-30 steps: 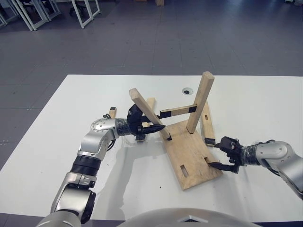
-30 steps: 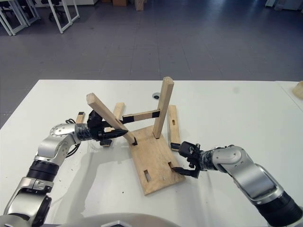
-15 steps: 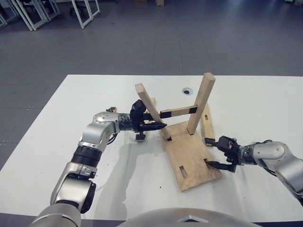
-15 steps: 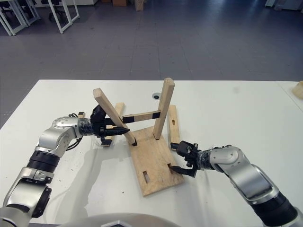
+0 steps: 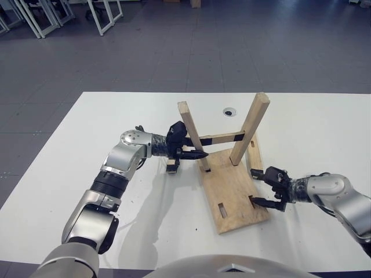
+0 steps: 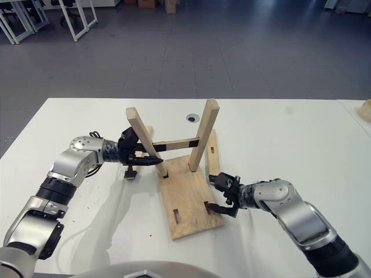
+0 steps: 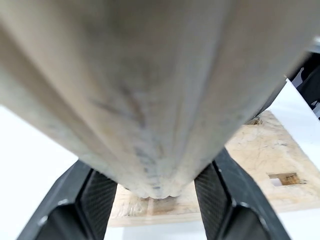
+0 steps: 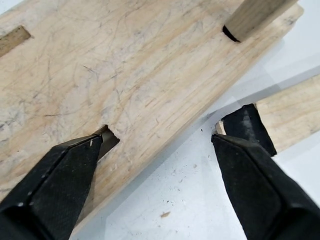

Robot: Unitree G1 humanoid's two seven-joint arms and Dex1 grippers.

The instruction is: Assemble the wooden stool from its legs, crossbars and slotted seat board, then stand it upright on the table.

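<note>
The slotted seat board [image 5: 235,191] lies flat on the white table [image 5: 75,150]. Two legs stand in its far slots, the left leg [image 5: 190,130] nearly upright and the right leg [image 5: 251,124] leaning right, with a black-ended crossbar [image 5: 221,138] joining them. My left gripper [image 5: 200,154] is shut on the left leg low down; in the left wrist view that leg [image 7: 150,90] sits between its fingers [image 7: 95,200]. At the board's right edge my right gripper [image 5: 255,186] is open; one of its fingers [image 8: 55,185] touches a slot, the other is beside a loose leg's black end [image 8: 247,125].
A loose leg [image 5: 254,152] lies on the table behind the right leg. Another loose wooden piece [image 6: 146,133] lies behind the left leg. A round cable hole [image 5: 230,111] sits near the table's far edge. Bare table stretches to the left and front.
My left gripper has swung the left leg from a strong leftward lean to nearly upright, moving right with it. The right gripper has shifted slightly closer to the board's edge.
</note>
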